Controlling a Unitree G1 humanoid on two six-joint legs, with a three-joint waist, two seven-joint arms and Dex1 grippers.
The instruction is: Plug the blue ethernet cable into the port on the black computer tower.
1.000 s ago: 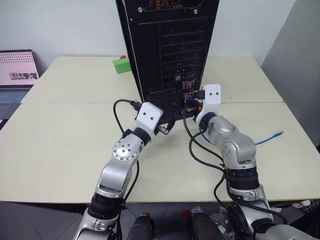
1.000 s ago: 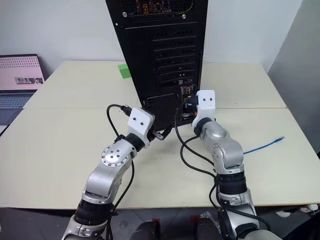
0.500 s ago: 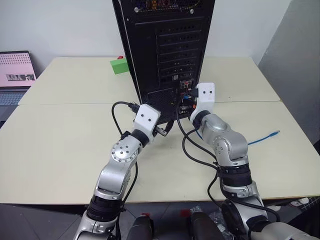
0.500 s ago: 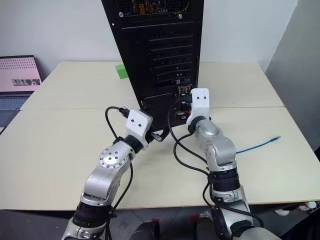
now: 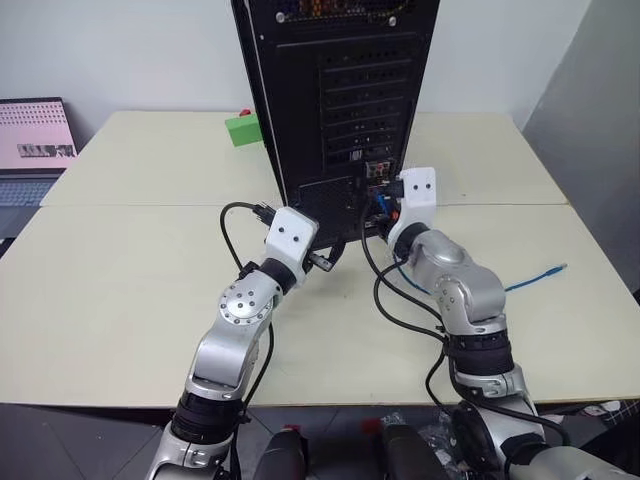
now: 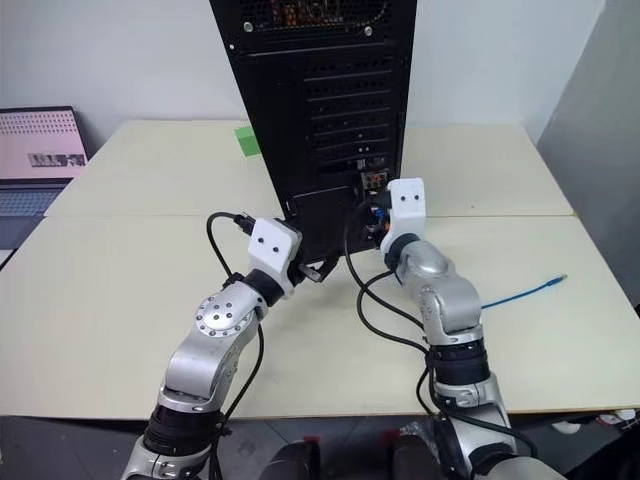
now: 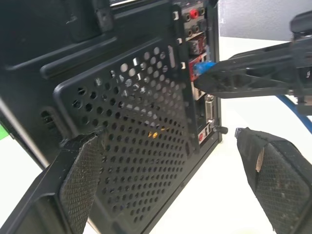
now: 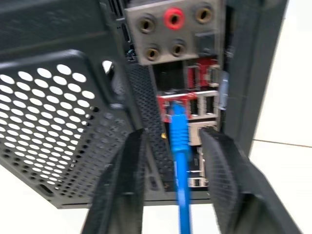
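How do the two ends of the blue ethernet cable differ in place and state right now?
One end of the blue ethernet cable sits at the port on the black computer tower, between the open fingers of the right gripper. The far plug lies loose on the table, untouched. Both are blue.

Both arms reach forward with elbows bent, wrists converging toward each other. The left gripper (image 7: 165, 180) points forward and slightly rightward, its fingers (image 7: 80, 170) spread wide apart. The right gripper (image 8: 170, 161) points level and forward, its fingers (image 8: 222, 165) parted with a gap between them.
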